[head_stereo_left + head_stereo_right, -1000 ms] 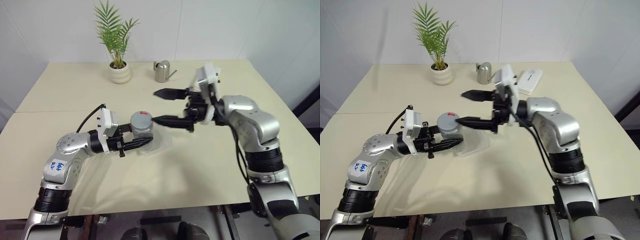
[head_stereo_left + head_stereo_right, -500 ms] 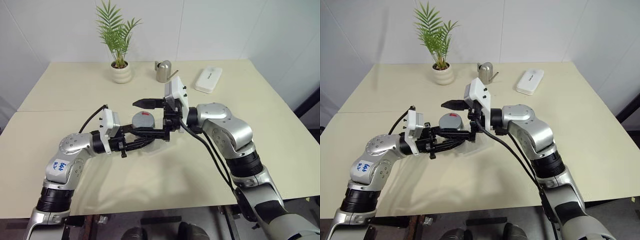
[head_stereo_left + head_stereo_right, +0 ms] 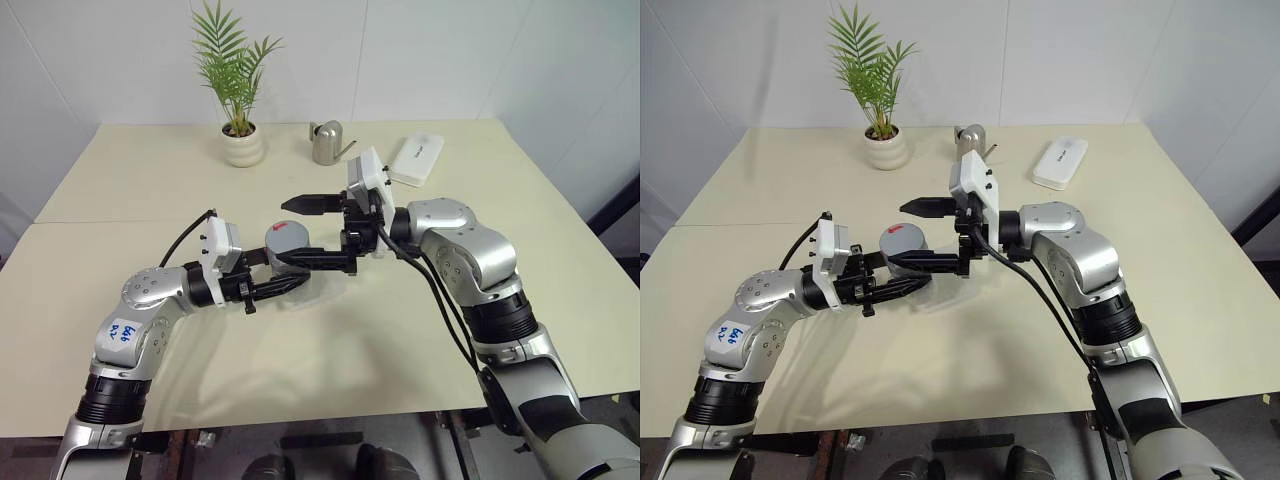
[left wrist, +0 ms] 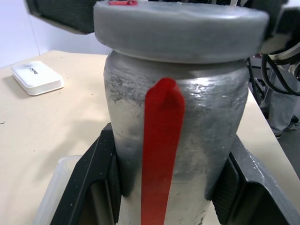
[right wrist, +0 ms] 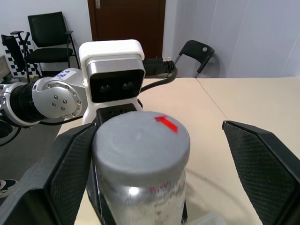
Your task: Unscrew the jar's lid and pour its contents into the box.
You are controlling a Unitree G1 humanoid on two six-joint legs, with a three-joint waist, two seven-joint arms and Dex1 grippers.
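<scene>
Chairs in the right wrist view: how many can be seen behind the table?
2: a black chair near the left side of the dark door, and another black chair to the door's right. Others may be hidden.

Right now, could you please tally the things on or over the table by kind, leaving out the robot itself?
Jar with lid, held in the left claw: 1
Clear box: 1
Potted plant: 1
Metal watering can: 1
White case: 1
Total: 5
</scene>
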